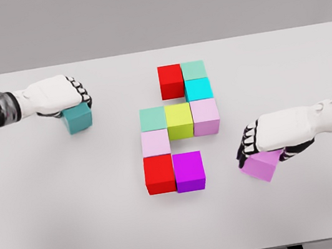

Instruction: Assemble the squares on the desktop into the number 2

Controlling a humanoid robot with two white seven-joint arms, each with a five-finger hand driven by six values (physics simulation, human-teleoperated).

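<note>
While tilted, violet cube (262, 167) looks matte

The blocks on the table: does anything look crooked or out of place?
Yes. The pink block under the right robot hand sits tilted, off to the right of the neat group. A teal block under the left robot hand is also far from it. The other blocks sit square and touching.
</note>
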